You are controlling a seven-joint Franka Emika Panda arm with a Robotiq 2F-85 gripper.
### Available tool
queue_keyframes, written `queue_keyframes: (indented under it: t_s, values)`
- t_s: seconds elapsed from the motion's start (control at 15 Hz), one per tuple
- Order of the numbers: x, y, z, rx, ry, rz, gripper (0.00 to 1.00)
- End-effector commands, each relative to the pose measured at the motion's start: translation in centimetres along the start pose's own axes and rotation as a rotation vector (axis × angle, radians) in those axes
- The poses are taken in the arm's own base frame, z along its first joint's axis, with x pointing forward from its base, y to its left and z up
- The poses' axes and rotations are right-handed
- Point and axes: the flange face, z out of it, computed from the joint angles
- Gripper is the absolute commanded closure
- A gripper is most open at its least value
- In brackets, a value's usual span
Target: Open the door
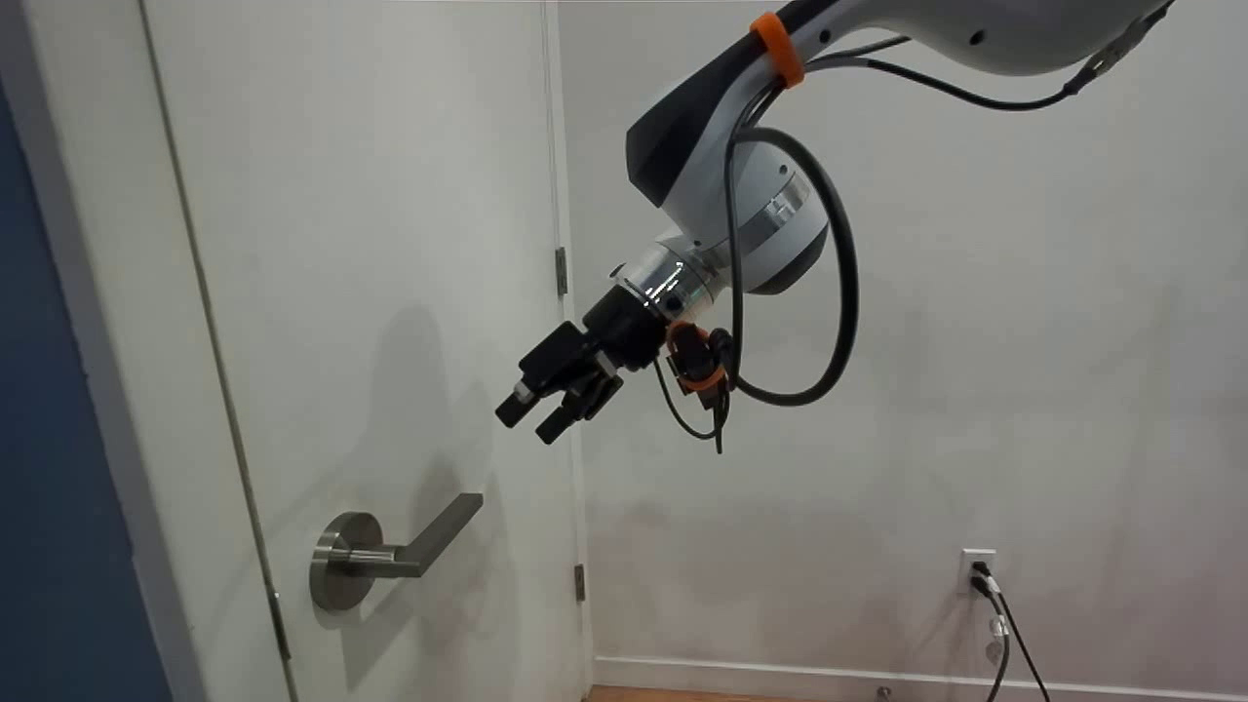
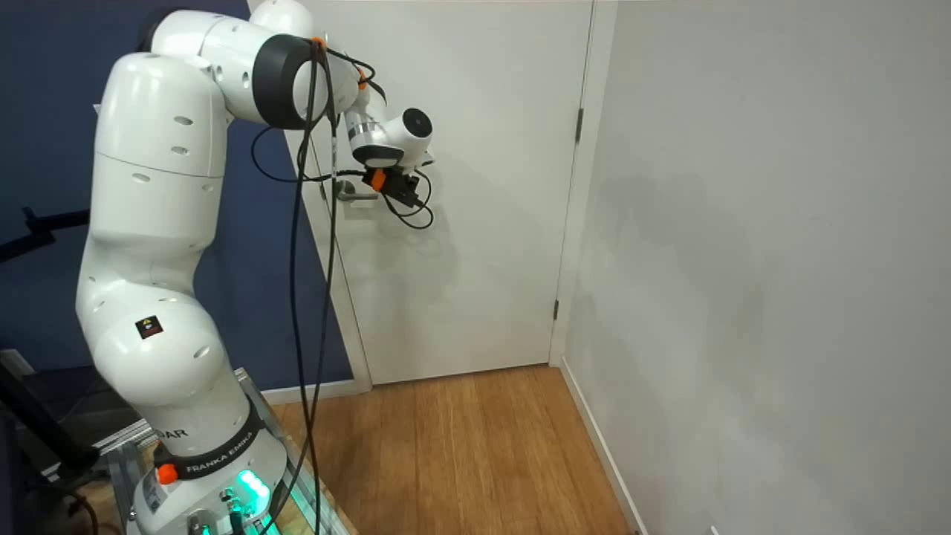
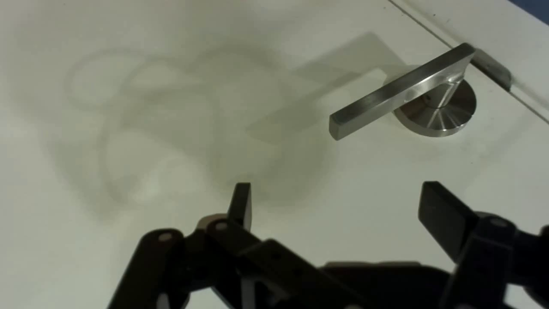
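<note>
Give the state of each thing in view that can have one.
Door: closed
Handle: level, not touched
Jaws: open, nothing between them
Arm: bent
Cable: hanging in a loop
Outlet: in use
Base light: lit green

"FRANKA EMIKA", "…AR" on arm base (image 2: 210, 487); warning triangle (image 2: 148, 322) on sticker (image 2: 153, 330)

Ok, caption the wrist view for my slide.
Open gripper facing a white door, its silver lever handle not yet gripped.
</note>
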Motion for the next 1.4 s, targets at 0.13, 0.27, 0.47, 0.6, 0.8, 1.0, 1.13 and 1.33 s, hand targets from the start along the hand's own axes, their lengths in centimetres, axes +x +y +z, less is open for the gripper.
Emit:
queue_keyframes:
  t_s: [0.13,0.27,0.47,0.6,0.8,1.0,1.13,1.33]
  values:
    - [-0.1,0.6,1.1,0.063,0.049,0.146,0.0]
    - [-0.6,1.0,2.5,0.103,0.064,0.235,0.0]
    - [-1.5,1.4,4.8,0.174,0.079,0.364,0.0]
    - [-2.0,1.6,6.3,0.228,0.095,0.442,0.0]
    - [-2.8,1.8,8.3,0.304,0.1,0.546,0.0]
    - [-4.0,2.2,9.7,0.349,0.084,0.601,0.0]
    - [-5.0,2.5,10.4,0.37,0.06,0.624,0.0]
    - [-6.2,2.9,11.4,0.395,0.024,0.658,0.0]
